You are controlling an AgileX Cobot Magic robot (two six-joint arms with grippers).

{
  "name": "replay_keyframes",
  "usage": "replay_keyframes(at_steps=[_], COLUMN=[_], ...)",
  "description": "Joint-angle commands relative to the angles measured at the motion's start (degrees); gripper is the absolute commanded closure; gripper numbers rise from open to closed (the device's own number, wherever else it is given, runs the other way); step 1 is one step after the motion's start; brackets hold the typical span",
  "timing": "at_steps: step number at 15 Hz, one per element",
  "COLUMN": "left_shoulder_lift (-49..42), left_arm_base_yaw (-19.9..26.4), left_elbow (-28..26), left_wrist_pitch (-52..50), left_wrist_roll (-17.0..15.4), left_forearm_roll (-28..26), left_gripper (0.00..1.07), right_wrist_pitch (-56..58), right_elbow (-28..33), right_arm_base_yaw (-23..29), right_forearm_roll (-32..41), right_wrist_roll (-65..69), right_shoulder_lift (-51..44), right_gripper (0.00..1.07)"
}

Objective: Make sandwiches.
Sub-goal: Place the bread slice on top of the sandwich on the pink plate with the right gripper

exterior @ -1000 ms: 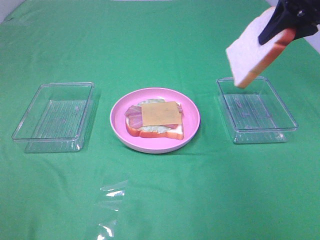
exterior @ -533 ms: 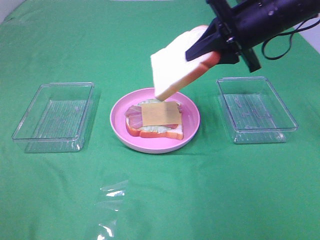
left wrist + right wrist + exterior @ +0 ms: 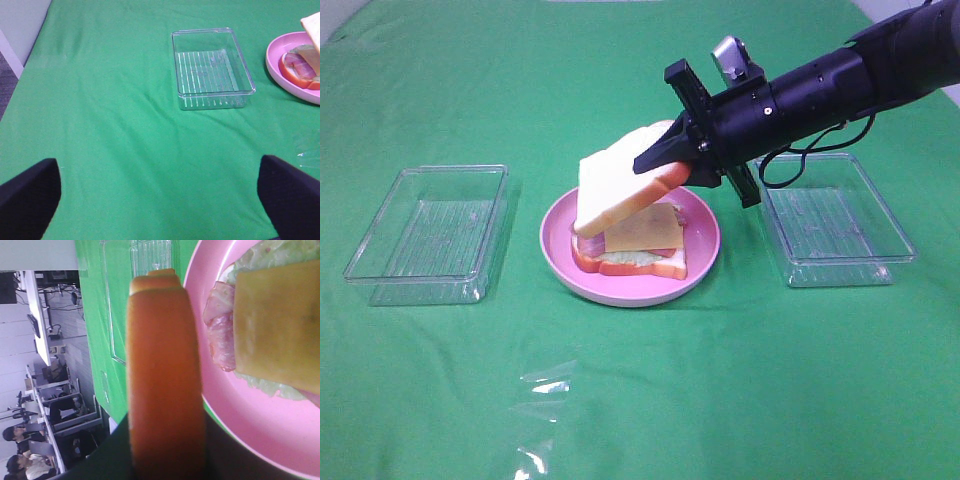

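Change: my right pincer (image 3: 658, 163), pinching the top bread slice (image 3: 615, 185), has swung from above the right tray (image 3: 835, 262) to tilt over the sandwich (image 3: 630, 245) on the pink plate (image 3: 705, 235) | Meaning: capping is imminent | Left pincer (image 3: 157, 187): spread, idle.

A lab set inside an open office — a table draped in green cloth (image 3: 640, 400) serves as the staging area, and past its edge the right wrist view shows seated people (image 3: 20, 462), desks and monitors (image 3: 37, 325) in rows.
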Motion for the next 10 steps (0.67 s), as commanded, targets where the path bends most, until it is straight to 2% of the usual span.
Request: replay_keyframes(at_steps=[1, 10], left_shoulder_lift=[-0.97, -0.97], left_arm_base_yaw=[-0.29, -0.29], left_elbow=[0.11, 0.11], left_wrist_pitch=[-0.23, -0.23], left_wrist_roll=[-0.29, -0.29], left_forearm_roll=[0.0, 0.0], left_gripper=[0.06, 0.06], right_wrist_pitch=[-0.17, -1.2], right_elbow=[0.17, 0.17], right_arm_base_yaw=[0.57, 1.32], right_forearm_roll=[4.41, 4.98], right_wrist_roll=[-2.75, -3.67], right_shoulder_lift=[1.6, 5.9], right_gripper=[1.07, 1.07])
